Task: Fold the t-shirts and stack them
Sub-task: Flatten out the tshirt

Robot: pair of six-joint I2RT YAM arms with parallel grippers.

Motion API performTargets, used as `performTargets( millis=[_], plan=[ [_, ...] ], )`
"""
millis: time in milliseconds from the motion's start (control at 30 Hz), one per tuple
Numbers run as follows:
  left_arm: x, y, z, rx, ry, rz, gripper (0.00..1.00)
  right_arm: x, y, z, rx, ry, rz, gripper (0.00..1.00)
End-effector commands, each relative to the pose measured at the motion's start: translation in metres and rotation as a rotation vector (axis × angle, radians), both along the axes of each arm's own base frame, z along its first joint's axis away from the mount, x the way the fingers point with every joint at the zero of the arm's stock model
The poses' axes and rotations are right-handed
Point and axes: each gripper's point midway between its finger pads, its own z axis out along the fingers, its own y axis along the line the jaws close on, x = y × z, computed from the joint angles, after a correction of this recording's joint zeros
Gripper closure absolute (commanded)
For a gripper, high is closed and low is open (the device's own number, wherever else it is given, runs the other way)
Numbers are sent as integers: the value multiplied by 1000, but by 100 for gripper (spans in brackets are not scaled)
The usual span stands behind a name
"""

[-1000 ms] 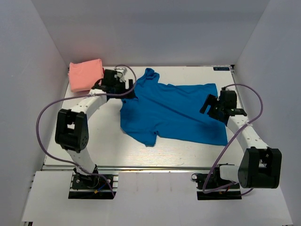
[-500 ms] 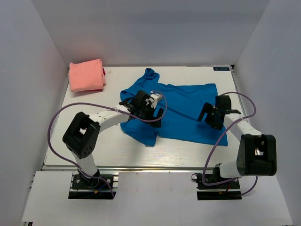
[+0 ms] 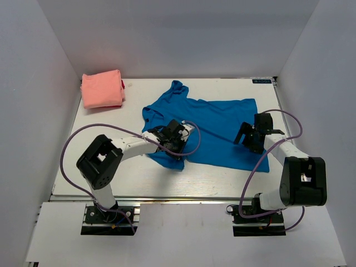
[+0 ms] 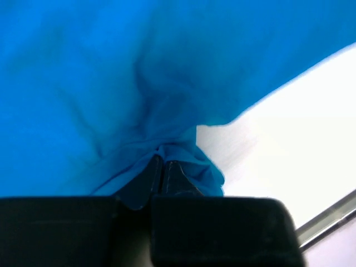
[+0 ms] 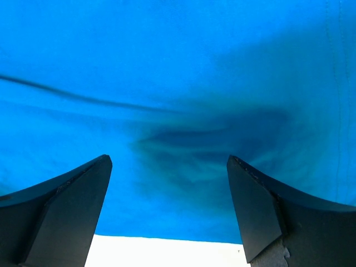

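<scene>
A bright blue t-shirt (image 3: pixel 214 125) lies spread and rumpled across the middle of the table. My left gripper (image 3: pixel 177 146) is shut on a pinch of its cloth near the shirt's lower left sleeve; in the left wrist view the blue t-shirt (image 4: pixel 139 83) bunches up around the closed gripper (image 4: pixel 161 162). My right gripper (image 3: pixel 248 137) is open over the shirt's right hem; the right wrist view shows the blue t-shirt (image 5: pixel 183 83) lying between the wide-set gripper (image 5: pixel 169 161). A salmon-pink t-shirt (image 3: pixel 102 88) sits folded at the back left corner.
White walls close in the table on the left, back and right. Purple cables (image 3: pixel 69 147) loop off both arms. The table's front edge (image 3: pixel 167 196) runs just ahead of the arm bases.
My left arm has swung from the pink shirt across to the blue shirt's lower left part and shut on its cloth. The right gripper moved slightly nearer and stays open.
</scene>
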Motion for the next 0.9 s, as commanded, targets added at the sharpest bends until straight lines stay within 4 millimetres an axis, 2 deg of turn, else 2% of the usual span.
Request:
performTargets(
  millis=[0,33,67,167,200,233,300,333,433,500,533,567,633,667,700,733,767,800,867],
  plan=[
    [15,-6,31,-43,-85,59,100,1,-3,-2,-3,-7,-18,10],
    [13,-5,34,-43,-85,59,100,-1,-3,-4,-3,-2,-15,10],
    [15,-5,46,-64,-106,79,100,0,-2,-3,-3,-7,-14,10],
    [-5,7,49,-66,-72,107,100,0,-3,-4,-5,-5,-16,10],
    [-17,15,43,-50,-48,109,100,-2,-3,-5,-7,-1,-18,10],
    [-26,28,50,-37,-33,153,100,-1,-5,-3,-10,-7,-23,10],
    [-48,48,42,9,8,185,100,-3,-4,-7,-13,7,-21,10],
    [-61,57,47,10,23,194,100,-2,-4,-6,-10,5,-21,10],
    [-109,80,19,41,172,222,100,-4,-6,-9,-16,18,-33,10],
    [-131,83,17,10,241,214,100,-5,-6,-12,-19,21,-36,10],
    [-147,90,7,26,288,203,100,-6,-7,-12,-18,24,-43,10],
    [-161,92,5,29,346,202,100,-7,-6,-14,-17,32,-42,10],
    [-177,104,-2,65,393,218,100,-5,-7,-13,-16,26,-43,10],
    [-185,110,0,84,430,233,92,-6,-6,-14,-12,30,-41,10],
    [-193,116,-4,114,451,238,74,-5,-3,-13,-9,26,-30,10],
    [-196,116,1,97,457,230,52,-5,-4,-14,-4,24,-31,10],
    [-200,114,4,83,475,219,19,-4,-2,-11,1,12,-25,10],
    [-199,108,12,53,468,200,1,-3,-1,-9,8,0,-11,10],
    [-193,97,27,-1,444,185,0,-2,-1,-4,10,-19,-8,10]
  ],
)
